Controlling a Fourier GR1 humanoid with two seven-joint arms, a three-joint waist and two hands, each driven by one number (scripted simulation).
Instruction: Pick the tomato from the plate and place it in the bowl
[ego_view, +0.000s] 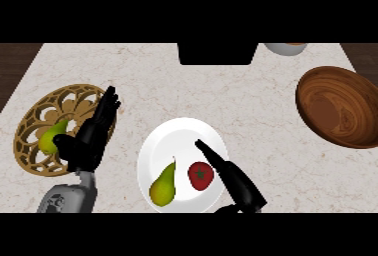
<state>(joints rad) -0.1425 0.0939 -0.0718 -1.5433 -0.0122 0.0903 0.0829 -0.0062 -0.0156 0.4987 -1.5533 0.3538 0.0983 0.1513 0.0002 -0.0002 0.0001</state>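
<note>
pear (164, 184) crowds tomato (201, 175) left | bare counter (258, 120) to bowl (341, 107)

Pale speckled stone on the table (221, 90), matt. The bowl (341, 107) shows glossy brown wood with swirling grain. Smooth white plate (181, 132), ceramic by the look. The tomato (200, 175) shines red, the pear (164, 186) is duller. Openwork basket (44, 112), golden, woody.
</note>
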